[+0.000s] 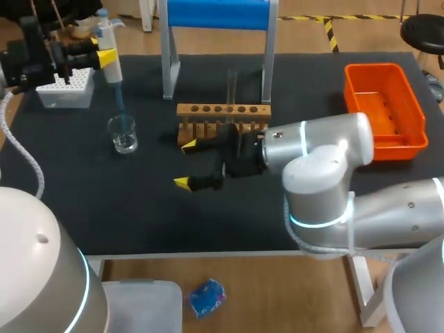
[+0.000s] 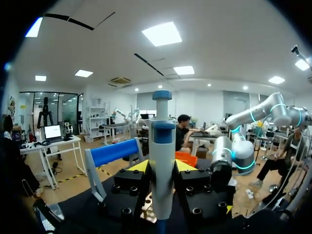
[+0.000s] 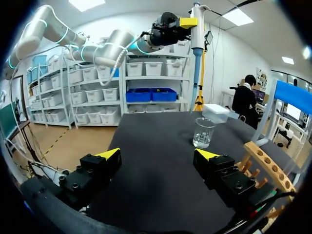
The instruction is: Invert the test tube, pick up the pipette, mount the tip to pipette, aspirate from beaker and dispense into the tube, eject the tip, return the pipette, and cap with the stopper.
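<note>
My left gripper is shut on a white pipette with a blue plunger cap, held upright over the table's far left. Its blue tip points down, ending just over the mouth of a clear glass beaker. In the left wrist view the pipette stands between the yellow fingertips. A clear test tube stands upright in the wooden rack. My right gripper is open just in front of the rack, holding nothing. Ahead of the right gripper stand the beaker and the pipette.
A white tip box sits at the far left, behind the beaker. A stand with a blue top bar rises behind the rack. An orange bin sits at the right. The black mat covers the table's front.
</note>
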Robot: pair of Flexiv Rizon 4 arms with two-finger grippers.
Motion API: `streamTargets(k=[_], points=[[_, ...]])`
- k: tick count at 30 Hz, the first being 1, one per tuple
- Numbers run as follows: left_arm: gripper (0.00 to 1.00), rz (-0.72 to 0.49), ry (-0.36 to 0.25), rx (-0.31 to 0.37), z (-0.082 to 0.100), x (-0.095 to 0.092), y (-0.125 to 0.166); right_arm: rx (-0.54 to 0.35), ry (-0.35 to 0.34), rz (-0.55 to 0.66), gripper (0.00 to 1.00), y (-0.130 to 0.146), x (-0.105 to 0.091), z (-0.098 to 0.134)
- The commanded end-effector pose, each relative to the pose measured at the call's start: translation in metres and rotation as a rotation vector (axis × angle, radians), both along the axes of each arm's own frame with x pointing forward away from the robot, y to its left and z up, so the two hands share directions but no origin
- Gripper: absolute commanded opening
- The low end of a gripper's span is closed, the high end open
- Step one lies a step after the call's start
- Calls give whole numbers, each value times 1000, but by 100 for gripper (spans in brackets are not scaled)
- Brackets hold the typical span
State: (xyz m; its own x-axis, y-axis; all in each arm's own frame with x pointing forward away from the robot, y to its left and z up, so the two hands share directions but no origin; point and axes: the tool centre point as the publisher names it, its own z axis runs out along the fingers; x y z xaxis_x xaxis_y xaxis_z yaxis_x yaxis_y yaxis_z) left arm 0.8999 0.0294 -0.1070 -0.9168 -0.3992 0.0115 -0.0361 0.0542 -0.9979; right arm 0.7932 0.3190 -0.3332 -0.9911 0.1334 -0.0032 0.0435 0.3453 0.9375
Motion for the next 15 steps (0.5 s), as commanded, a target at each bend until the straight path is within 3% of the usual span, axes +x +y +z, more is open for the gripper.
streamTargets(k=[1, 15], points=[[0, 1, -11, 1, -8, 13, 5, -4, 0, -12, 100, 50, 14, -24], [0, 44, -43, -23, -35, 43, 22, -24, 45, -30, 100, 77, 55, -55]])
